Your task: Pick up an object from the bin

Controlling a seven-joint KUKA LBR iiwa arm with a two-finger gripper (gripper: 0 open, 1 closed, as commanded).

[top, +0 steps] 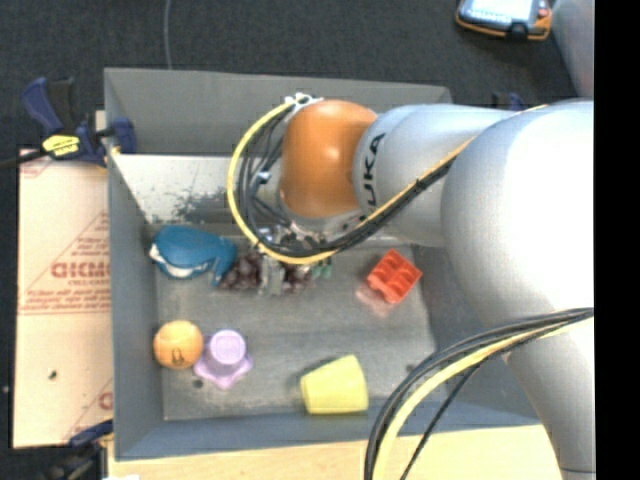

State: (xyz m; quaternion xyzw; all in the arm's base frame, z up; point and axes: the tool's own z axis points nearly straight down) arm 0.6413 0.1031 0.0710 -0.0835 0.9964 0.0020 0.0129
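My gripper (268,270) is down near the middle of the bin, mostly hidden under the orange wrist cover. Its dark fingertips sit on a small dark, mixed-coloured thing (243,276) on the bin floor; how the fingers stand around it is hidden. Just to the left lies a blue rounded thing with a white edge (187,250), almost touching the fingertips. To the right of the gripper lies an orange-red studded block (391,276).
Along the near side of the bin lie an orange ball (177,345), a lilac cup-like piece (224,357) and a yellow wedge-shaped block (335,385). The arm covers the bin's right and back parts.
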